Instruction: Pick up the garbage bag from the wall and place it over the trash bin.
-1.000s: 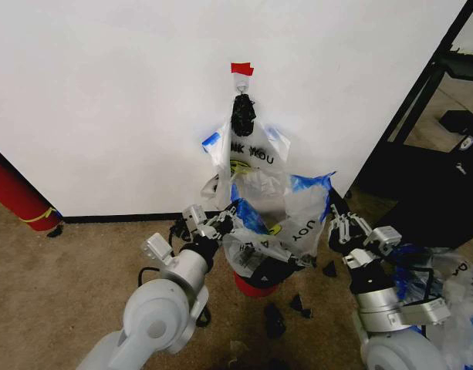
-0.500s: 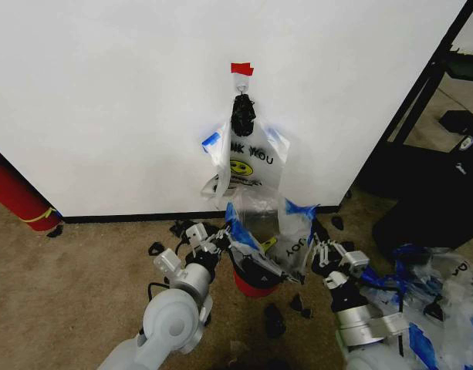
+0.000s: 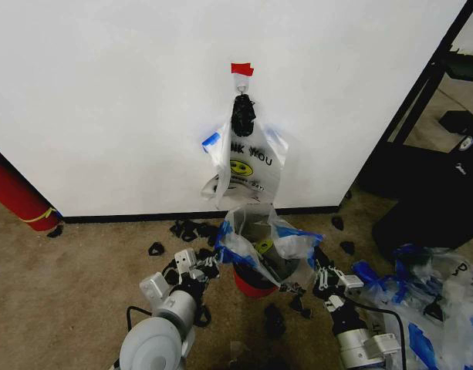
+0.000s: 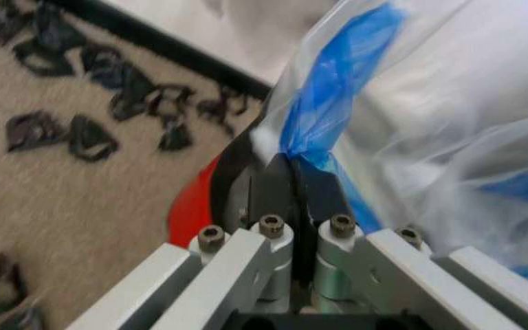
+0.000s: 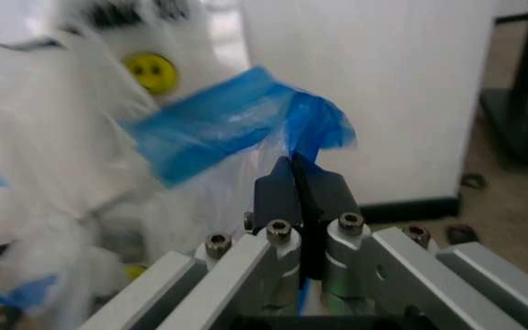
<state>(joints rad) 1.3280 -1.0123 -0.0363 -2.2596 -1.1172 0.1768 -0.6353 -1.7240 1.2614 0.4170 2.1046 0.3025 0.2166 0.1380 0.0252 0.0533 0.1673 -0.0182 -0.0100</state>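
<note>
The trash bin (image 3: 254,282) stands on the floor (image 3: 74,270) at the head view's 6 o'clock, just before the wall (image 3: 113,100). The garbage bag (image 3: 261,245) sits over the trash bin, its mouth spread between the two grippers. The left gripper (image 3: 213,260) pinches the bag's edge at the bin's 9 o'clock; the right gripper (image 3: 319,271) pinches it at 3 o'clock. At the bin's 12 o'clock a second bag (image 3: 244,163) hangs on the wall from a hook (image 3: 241,92), under a tape piece (image 3: 241,68). Small scraps (image 3: 188,229) lie on the floor at the bin's 10 o'clock and more at 5 o'clock. A long cylinder (image 3: 16,196) leans at the view's 9 o'clock. More bags (image 3: 425,304) lie at 4 o'clock.
</note>
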